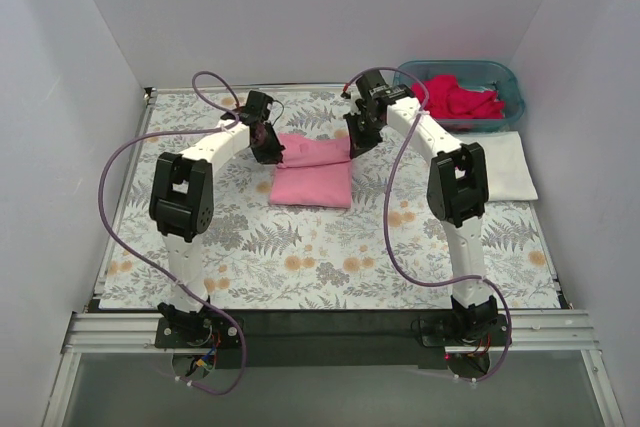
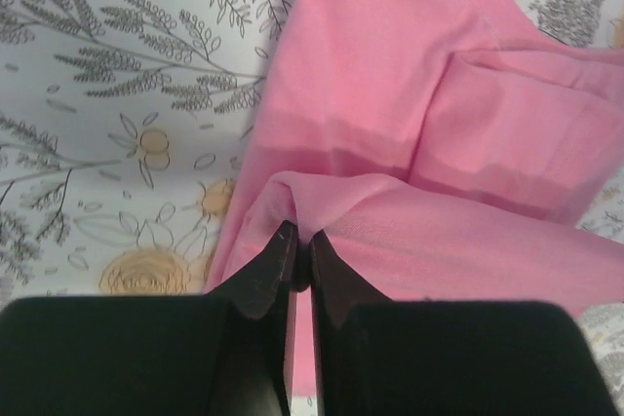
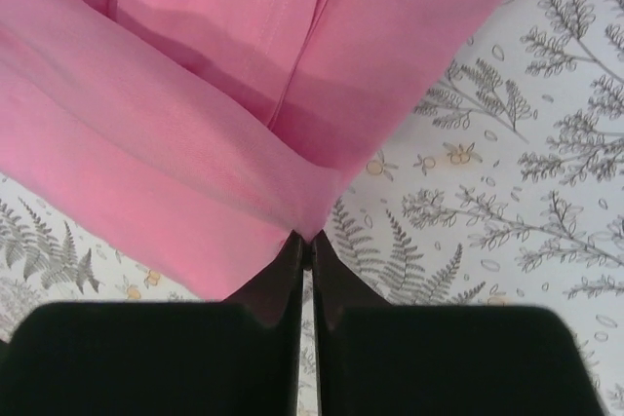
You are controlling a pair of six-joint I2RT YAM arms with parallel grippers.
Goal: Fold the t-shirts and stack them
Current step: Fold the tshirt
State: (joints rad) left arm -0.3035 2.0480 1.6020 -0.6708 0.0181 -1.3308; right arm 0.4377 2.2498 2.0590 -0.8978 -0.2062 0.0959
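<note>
A light pink t-shirt [image 1: 312, 175] lies partly folded in the middle of the floral cloth. My left gripper [image 1: 275, 154] is shut on its far left edge. My right gripper [image 1: 352, 146] is shut on its far right edge. Both lift the far part of the shirt a little. In the left wrist view the jaws [image 2: 301, 237] pinch pink fabric [image 2: 409, 104]. In the right wrist view the jaws [image 3: 307, 241] pinch a corner of the pink shirt [image 3: 175, 124]. Deep pink-red shirts [image 1: 462, 97] lie in the teal basket. A white folded shirt [image 1: 508, 165] lies at the right.
The teal plastic basket [image 1: 510, 82] stands at the far right corner. The grey-and-orange floral cloth [image 1: 300, 257] covers the table. White walls close in the left, back and right sides.
</note>
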